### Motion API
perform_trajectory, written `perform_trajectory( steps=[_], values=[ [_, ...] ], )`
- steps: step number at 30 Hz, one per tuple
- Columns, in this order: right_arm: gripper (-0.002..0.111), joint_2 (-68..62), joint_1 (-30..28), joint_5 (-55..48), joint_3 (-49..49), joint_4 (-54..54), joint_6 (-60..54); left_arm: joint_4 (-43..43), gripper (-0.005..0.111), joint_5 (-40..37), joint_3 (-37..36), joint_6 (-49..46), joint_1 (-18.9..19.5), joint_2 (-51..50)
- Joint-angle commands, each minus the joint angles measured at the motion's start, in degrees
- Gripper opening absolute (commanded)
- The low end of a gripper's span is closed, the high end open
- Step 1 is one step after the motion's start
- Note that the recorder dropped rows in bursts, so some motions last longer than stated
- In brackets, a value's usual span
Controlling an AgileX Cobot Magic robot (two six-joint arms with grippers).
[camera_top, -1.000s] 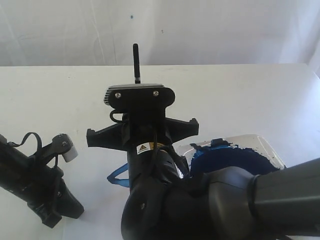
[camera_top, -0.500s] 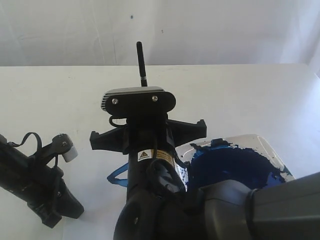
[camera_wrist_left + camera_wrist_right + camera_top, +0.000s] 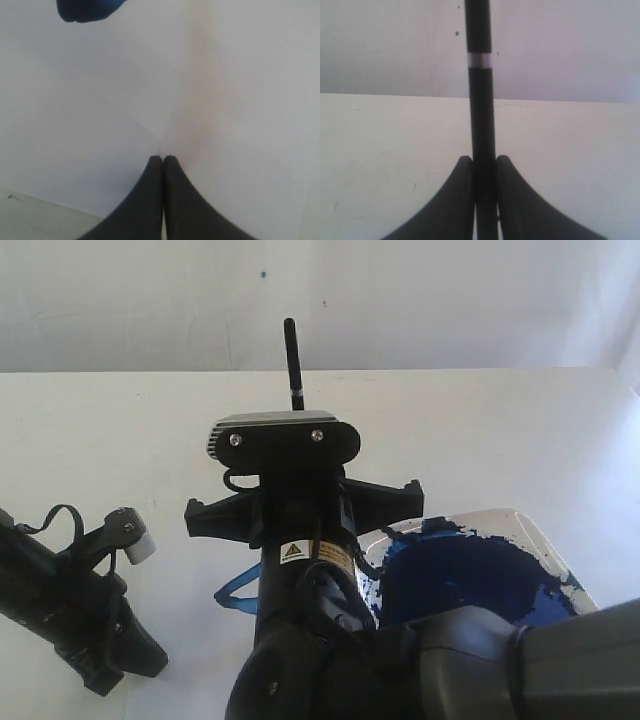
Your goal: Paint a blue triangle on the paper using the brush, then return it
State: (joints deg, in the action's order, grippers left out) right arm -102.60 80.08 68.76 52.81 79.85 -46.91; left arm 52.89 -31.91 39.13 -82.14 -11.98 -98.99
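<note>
On the right wrist feed, the right claw (image 3: 481, 161) is clamped on the brush (image 3: 480, 100). Its 2 fingers press the black handle from either side, and a silver band sits further along, beyond the fingertips. In the exterior view the handle's end stands upright above the wrist camera housing (image 3: 283, 435), over the white surface (image 3: 120, 430). The bristle end is hidden behind the arm. Just left of that arm I see part of the blue triangle (image 3: 232, 597), uneven strokes. The paint tray (image 3: 530, 522) sits to the right, holding a dark blue pool. The left claw (image 3: 163, 160) has its fingertips together, holding nothing. The left arm (image 3: 70, 610) lies at the lower left, well apart from the tray.
</note>
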Motion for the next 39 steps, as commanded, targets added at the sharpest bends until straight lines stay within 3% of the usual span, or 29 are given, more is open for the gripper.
perform_trajectory(
  steps=[1, 8, 13, 24, 39],
  values=[
    [0.000, 2.3, 1.0, 1.2, -0.2, -1.2, -0.9, -0.3, 0.000, -1.2, -0.4, 0.1, -0.1, 0.3],
    [0.000, 5.1, 0.5, -0.4, -0.2, -3.5, -7.0, -0.3, 0.000, -1.2, -0.4, 0.1, -0.1, 0.3],
    [0.000, 9.9, -5.0, -22.2, -0.2, -11.6, -9.9, -0.3, 0.000, -1.7, -0.4, 0.1, -0.1, 0.3],
    [0.000, 16.1, -21.6, -54.5, -0.2, -25.2, -9.9, -0.3, 0.000, -2.3, -0.4, 0.0, -0.1, 0.3],
    [0.000, 14.4, -24.2, -66.1, 6.4, -31.6, -8.7, -0.3, 0.000, -2.3, -0.4, 0.0, -0.1, 0.3]
  ],
)
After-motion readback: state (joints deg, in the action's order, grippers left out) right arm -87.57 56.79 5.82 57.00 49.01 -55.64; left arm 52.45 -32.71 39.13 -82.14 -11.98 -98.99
